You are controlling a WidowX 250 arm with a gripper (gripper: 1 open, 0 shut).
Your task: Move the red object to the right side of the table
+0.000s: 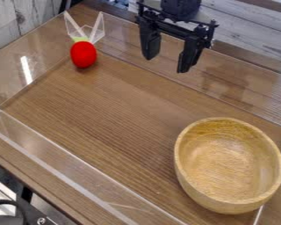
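Red object (83, 54) waits at the far left of the table (108, 114), well apart from the black pincer (167, 58), which hangs above the far middle, pointing down, its jaws spread wide with nothing between them. Near the front right corner sits a round wooden bowl (230, 199), close to the clear acrylic wall (61, 171).

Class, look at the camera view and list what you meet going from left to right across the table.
red ball → end effector, open and hanging above the table → wooden bowl
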